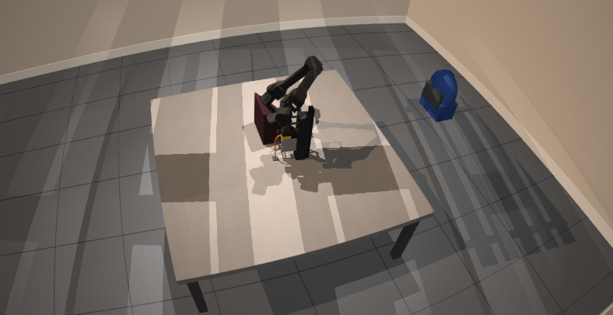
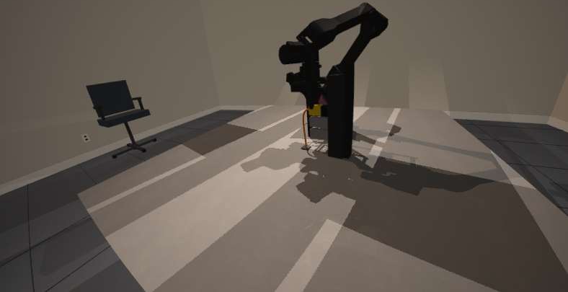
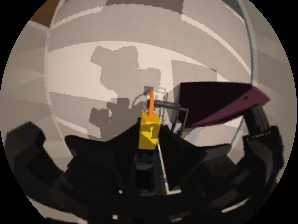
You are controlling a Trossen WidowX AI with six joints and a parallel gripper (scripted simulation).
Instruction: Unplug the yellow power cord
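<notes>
The plug's yellow body (image 1: 285, 137) (image 2: 315, 109) (image 3: 149, 131) is level and high above the table. The black power strip (image 1: 304, 134) (image 2: 339, 114) stands upright beside it. Dark parts fill the space between plug and strip; how far the plug sits in a socket is hidden. The orange-looking cord (image 1: 274, 147) (image 2: 304, 128) (image 3: 151, 102) curves down from the plug's rear to a small grey base (image 2: 305, 147) on the table. My gripper (image 3: 149, 126) points down and is shut on the yellow plug, one finger at each side.
A maroon panel (image 1: 262, 120) (image 3: 215, 102) stands behind the strip, close to the arm. Thin wire framing (image 3: 186, 117) and a grey panel (image 2: 318, 122) are just below the plug. A blue chair (image 1: 443, 85) (image 2: 113, 99) stands off the table.
</notes>
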